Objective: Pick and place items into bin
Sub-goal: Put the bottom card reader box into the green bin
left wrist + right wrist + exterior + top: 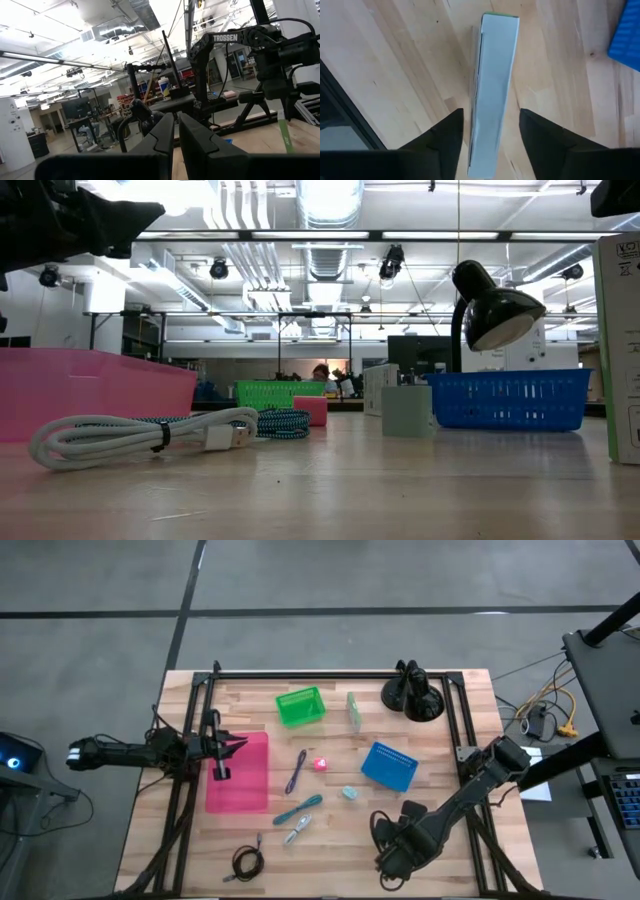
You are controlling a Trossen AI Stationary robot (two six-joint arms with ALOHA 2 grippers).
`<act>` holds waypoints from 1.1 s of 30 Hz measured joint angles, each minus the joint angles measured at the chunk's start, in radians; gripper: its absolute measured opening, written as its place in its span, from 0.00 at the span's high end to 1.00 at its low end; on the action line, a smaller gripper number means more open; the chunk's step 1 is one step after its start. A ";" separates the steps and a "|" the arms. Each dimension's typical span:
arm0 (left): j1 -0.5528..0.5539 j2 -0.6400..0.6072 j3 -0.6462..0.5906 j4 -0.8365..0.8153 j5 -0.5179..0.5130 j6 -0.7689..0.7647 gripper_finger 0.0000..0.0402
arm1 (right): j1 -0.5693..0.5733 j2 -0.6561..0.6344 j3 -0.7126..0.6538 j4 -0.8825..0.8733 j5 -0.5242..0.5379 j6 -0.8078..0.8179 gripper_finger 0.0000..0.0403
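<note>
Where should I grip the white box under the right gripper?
Probably by its two broad flat sides at mid-length, coming straight down. The white box stands on a thin edge, and the right gripper hangs over it open, one finger on each side.

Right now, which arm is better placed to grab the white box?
Right. The right pincer is open with the white box between its fingers. The left pincer hangs over the pink bin, far across the table.

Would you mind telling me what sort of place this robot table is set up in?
Probably an open-plan robotics lab or workshop: bare silver ceiling ducts and strip lights overhead, rows of workbenches behind the wooden table, and another dark arm marked TROSSEN.
</note>
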 joint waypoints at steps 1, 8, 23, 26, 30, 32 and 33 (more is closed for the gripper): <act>0.000 0.000 0.000 -0.001 0.000 0.000 0.97 | 0.000 0.000 0.000 0.000 0.000 -0.001 0.59; 0.000 0.000 0.000 -0.001 0.000 0.000 0.97 | 0.000 0.000 0.000 0.002 -0.001 -0.019 0.73; 0.000 0.032 0.000 -0.002 0.000 0.000 0.97 | -0.002 -0.001 0.000 0.011 -0.003 -0.121 0.91; 0.000 0.032 0.000 0.002 0.000 0.000 0.97 | -0.002 -0.004 0.000 0.014 0.015 -0.135 0.91; 0.000 0.034 0.000 0.005 0.000 0.000 0.97 | -0.002 -0.017 0.015 0.014 0.095 -0.144 0.91; 0.000 0.033 0.000 0.005 0.000 0.000 0.97 | -0.002 -0.029 0.030 0.014 0.151 -0.162 0.91; 0.000 0.033 0.000 0.006 0.000 0.000 0.97 | 0.002 -0.032 0.039 0.015 0.189 -0.176 0.91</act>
